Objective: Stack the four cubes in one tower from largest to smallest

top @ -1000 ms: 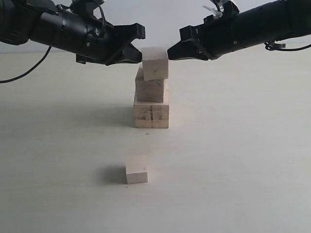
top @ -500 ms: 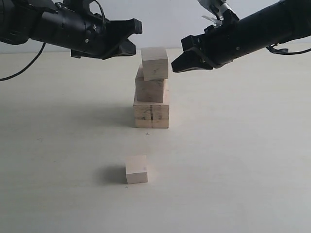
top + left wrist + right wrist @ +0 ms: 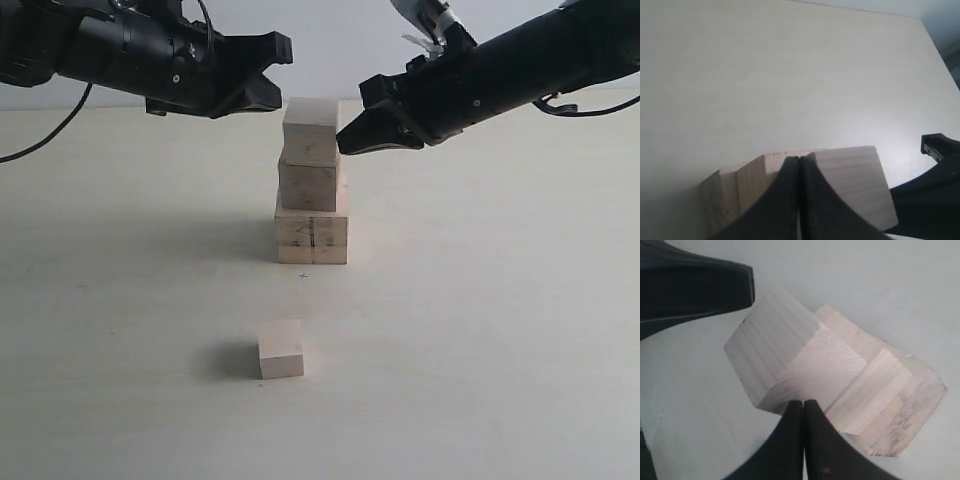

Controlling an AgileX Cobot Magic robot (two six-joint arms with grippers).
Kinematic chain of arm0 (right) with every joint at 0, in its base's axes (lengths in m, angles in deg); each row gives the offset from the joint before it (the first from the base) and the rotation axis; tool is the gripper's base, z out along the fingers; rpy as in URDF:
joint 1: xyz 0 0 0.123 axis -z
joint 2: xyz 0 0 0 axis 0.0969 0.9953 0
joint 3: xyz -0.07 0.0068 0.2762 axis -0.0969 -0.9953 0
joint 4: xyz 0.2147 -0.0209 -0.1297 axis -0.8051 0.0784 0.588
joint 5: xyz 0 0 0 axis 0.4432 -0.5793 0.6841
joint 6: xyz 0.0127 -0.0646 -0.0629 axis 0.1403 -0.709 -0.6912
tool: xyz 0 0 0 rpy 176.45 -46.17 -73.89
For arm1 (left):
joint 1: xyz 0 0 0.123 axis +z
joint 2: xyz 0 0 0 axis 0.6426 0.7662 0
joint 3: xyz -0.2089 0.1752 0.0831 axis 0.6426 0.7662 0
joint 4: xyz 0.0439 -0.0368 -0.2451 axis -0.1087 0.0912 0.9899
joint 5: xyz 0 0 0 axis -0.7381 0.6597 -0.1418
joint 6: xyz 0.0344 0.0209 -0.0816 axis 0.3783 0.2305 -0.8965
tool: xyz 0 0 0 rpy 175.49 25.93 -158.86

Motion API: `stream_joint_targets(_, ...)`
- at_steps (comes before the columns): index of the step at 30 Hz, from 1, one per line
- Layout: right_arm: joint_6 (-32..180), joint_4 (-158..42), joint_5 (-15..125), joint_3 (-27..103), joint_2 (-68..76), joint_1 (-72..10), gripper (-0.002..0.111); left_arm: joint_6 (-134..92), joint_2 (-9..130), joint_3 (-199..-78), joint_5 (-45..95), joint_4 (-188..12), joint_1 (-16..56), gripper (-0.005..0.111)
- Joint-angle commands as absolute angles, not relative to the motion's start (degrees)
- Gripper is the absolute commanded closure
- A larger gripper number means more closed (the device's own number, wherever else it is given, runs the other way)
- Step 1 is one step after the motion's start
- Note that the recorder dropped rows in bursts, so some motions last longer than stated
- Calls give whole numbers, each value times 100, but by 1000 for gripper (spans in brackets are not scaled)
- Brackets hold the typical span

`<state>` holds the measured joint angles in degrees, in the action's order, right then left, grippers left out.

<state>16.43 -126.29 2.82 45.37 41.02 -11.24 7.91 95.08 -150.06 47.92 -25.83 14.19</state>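
1. The tower (image 3: 309, 170) stands three high on the table (image 3: 500, 330): largest cube (image 3: 312, 238) at its base, second cube (image 3: 308, 185) above, third cube (image 3: 310, 130) on top.
2. The smallest cube (image 3: 281, 349) lies alone in front of the tower, well apart.
3. Left gripper (image 3: 799, 167), fingers pressed together and empty, hangs near the tower's top, on its left.
4. Right gripper (image 3: 346, 142), fingers together and empty, has its tip at the tower's top, on its right.

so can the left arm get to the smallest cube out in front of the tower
Probably yes. The smallest cube sits alone on bare table in front of the tower, nothing over or beside it. The left gripper is shut, up by the top cube, so it must open and descend.
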Motion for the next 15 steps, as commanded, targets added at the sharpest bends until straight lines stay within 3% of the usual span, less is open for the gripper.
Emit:
stream_joint_targets(1,1581,-12661,351,4550,4086,-1127,108,777,9463,-15034,4953,-2592,1408,107)
stream_joint_targets(15,1581,-12909,470,4550,4096,-1160,108,777,9555,-15034,4954,-2569,1408,107)
